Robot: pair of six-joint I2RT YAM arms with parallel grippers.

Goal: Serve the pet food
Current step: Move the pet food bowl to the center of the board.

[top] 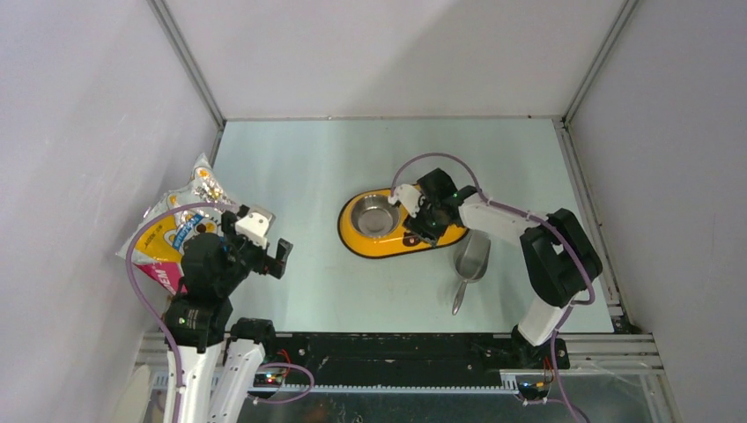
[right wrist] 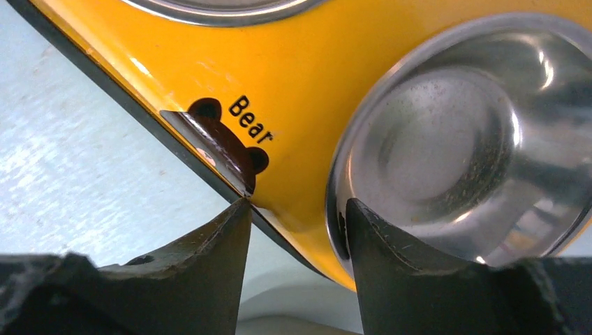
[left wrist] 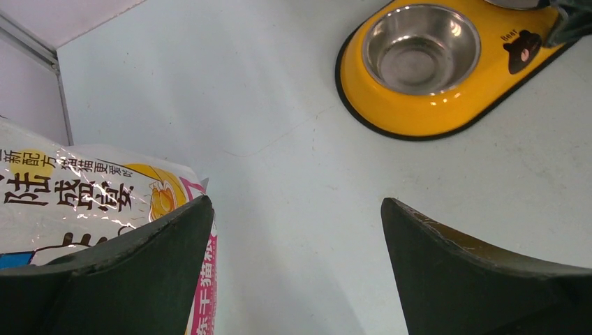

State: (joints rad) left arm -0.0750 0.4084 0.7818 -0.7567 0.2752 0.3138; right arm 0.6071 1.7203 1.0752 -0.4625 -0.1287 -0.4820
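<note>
- The pet food bag (top: 172, 233) is leaning at the far left, against the side wall. None of its contents is showing loose on the table (top: 299, 159), so the food is most likely still inside.
- The left gripper (left wrist: 294, 201) is hovering just beside the bag with its jaws wide apart and nothing between them. One finger is overlapping the bag's printed corner in the wrist view.
- Risk here: the bag is glossy and slumped, so a pinch on a loose corner could slip or tip it over, spilling kibble short of the bowls.
- The yellow feeder (top: 352, 236) is sitting mid-table, well apart from the bag. Its left bowl (top: 376, 216) is looking bare.
- The right gripper (right wrist: 294, 204) is straddling the feeder's near rim, with one finger at the black outer edge and one inside the right bowl (right wrist: 454, 146). Whether the jaws are already pinching the rim cannot be told.
- Risk here: a hold this far off-centre could swing or tilt the feeder rather than slide it. The finger inside the bowl is also taking up space where food should land.
- The grey scoop (top: 471, 260) is lying just right of the feeder, under the right arm. Any drag that way would be knocking it.
</note>
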